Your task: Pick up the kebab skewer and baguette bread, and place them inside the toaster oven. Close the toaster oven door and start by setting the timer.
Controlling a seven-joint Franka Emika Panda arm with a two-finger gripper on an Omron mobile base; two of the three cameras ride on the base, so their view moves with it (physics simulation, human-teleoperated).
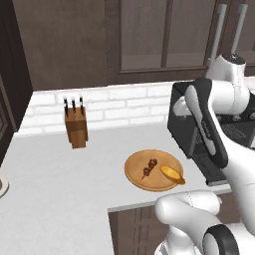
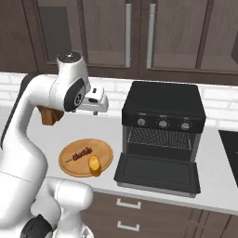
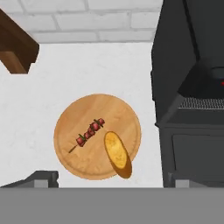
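Overhead, gripper wide open, empty.

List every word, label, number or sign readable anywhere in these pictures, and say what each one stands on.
None can be read.
The arm's dark forearm cover carries a faint pale marking, too blurred to read.
The toaster oven has three round knobs with no legible marks, and a small red dot at the panel's left end, without text.
The knife block, the round wooden board and the cabinets bear no writing.
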